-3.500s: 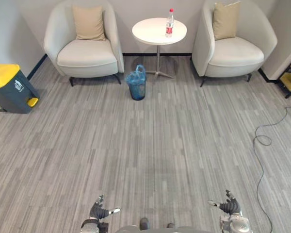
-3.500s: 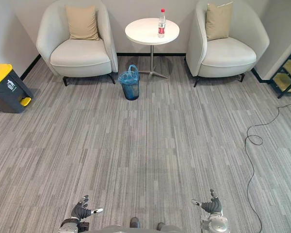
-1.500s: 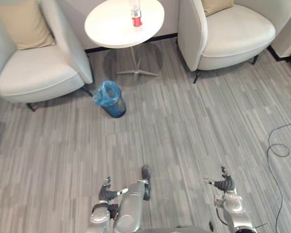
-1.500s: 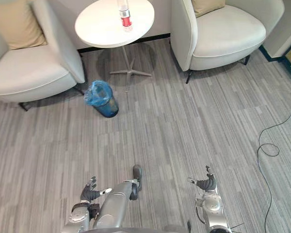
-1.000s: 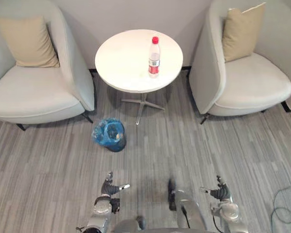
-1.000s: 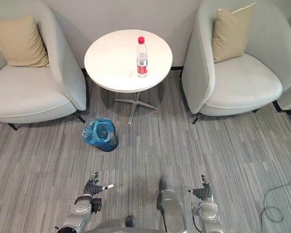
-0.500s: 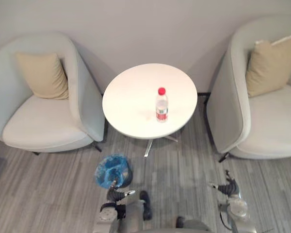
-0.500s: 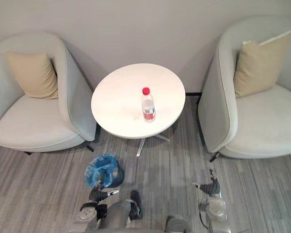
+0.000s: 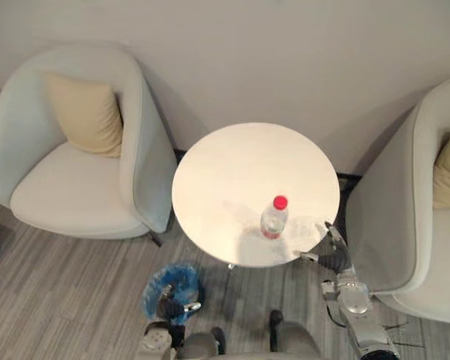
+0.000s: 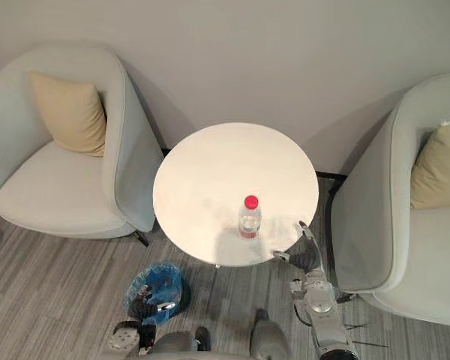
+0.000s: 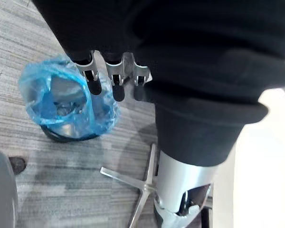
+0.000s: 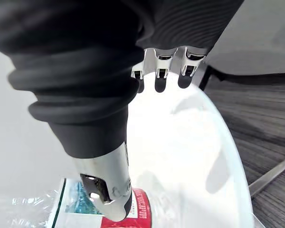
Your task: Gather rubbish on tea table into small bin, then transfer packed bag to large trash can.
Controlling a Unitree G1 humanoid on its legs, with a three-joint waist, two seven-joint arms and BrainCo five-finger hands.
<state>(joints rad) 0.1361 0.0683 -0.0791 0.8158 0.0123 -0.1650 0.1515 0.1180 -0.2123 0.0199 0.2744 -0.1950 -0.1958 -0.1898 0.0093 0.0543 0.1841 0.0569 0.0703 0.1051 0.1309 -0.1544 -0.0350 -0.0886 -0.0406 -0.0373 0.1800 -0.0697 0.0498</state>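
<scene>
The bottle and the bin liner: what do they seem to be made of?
The bottle looks like clear, thin plastic: its body is see-through and slightly glossy. The bin liner looks like thin blue plastic film: it is shiny, crinkled and partly translucent.

Soft even light, faint shadows

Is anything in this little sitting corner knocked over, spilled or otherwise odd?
Nothing stands out. The bottle stands upright on the round table, with no spill around it, and the blue-lined small bin sits upright beside the table's foot.
</scene>
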